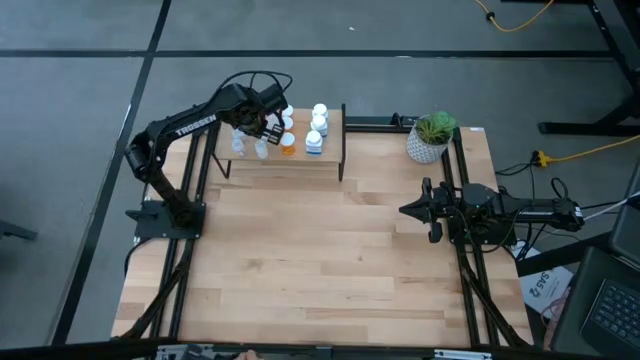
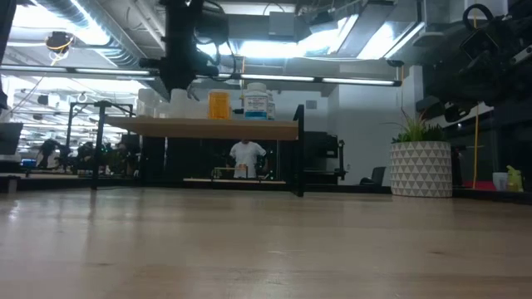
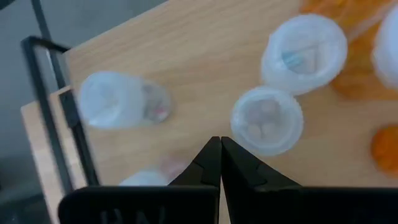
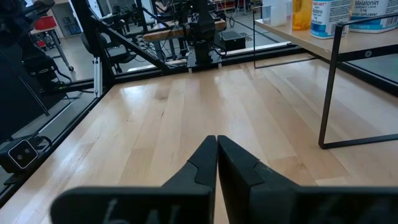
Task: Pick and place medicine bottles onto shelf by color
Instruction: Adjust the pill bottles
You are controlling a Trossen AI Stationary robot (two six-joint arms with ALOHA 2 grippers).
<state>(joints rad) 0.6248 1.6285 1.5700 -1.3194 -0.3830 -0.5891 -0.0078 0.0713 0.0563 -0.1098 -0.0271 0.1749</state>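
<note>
The shelf (image 1: 280,160) stands at the table's far left, with a light wood top on black legs. On it stand pale-blue vials (image 1: 238,146) (image 3: 267,119), orange bottles (image 1: 288,144) (image 2: 219,105) and white bottles (image 1: 315,140) (image 2: 256,101). My left gripper (image 1: 264,126) hovers over the shelf's left part, pointing down. It is shut and empty (image 3: 219,148), between the vials. One more vial (image 3: 121,99) stands by the shelf's edge. My right gripper (image 1: 420,210) waits shut and empty (image 4: 216,144) at the table's right side.
A white pot with a green plant (image 1: 430,138) stands at the far right corner and also shows in the low view (image 2: 421,166). Black frame rails run along the table's left and right edges. The wooden tabletop (image 1: 320,260) spreads in front of the shelf.
</note>
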